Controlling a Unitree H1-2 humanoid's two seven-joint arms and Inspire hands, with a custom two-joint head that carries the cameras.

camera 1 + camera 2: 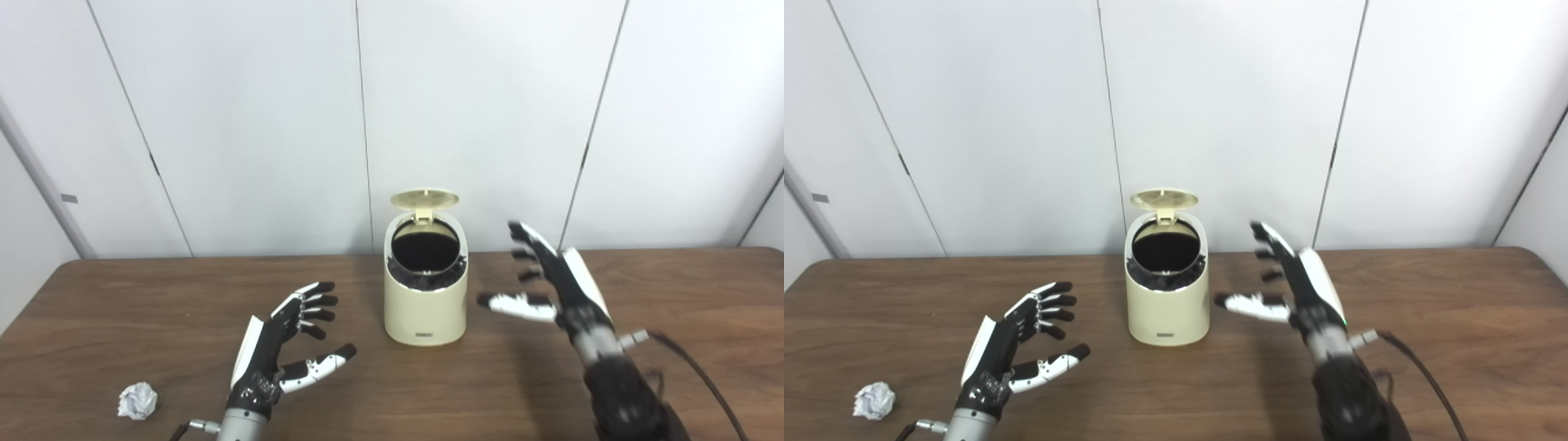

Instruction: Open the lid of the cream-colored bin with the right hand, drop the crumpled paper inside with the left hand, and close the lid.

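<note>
With the bin [425, 288] lid [424, 198] up, both our hands, left hand [278, 349] and right hand [554, 285], are spread empty; next we must reach the crumpled paper [138, 400], well left of the bin

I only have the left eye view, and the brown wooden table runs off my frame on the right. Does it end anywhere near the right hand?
Observer: In the right eye view the brown wooden table shows its far right corner, well to the right of the right hand.
Operator: Good. Are that hand's fingers touching the bin? I can't judge depth.
Observer: No. From this side too, bare wood shows between the fingers and the cream-colored plastic bin, so they are apart.
</note>
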